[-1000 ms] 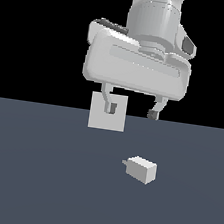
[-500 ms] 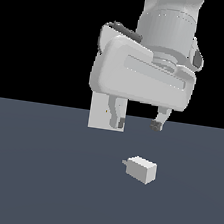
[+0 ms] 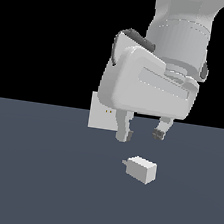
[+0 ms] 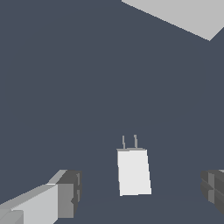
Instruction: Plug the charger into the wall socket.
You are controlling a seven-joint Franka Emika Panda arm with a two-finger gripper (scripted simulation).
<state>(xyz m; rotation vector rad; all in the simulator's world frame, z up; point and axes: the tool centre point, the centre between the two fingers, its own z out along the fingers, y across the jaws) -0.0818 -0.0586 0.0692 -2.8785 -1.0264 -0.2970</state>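
The charger (image 3: 142, 169) is a small off-white block lying on the dark grey floor, its short prongs pointing to the exterior view's left. In the wrist view the charger (image 4: 134, 171) lies between the two dark fingertips with its prongs toward the wall socket (image 4: 183, 15). My gripper (image 3: 140, 133) hangs open just above the charger, not touching it, with nothing between its fingers (image 3: 123, 134). The wall socket (image 3: 102, 115) is a flat upright off-white panel with two tiny orange holes, standing behind the gripper and partly hidden by the hand.
Dark grey floor (image 3: 34, 174) spreads all around the charger. The large white hand body (image 3: 148, 86) fills the upper middle of the exterior view. Nothing else stands on the floor.
The arm has moved toward the exterior view's right and down, bringing the open fingers from in front of the socket to just above the charger. The charger has not moved.
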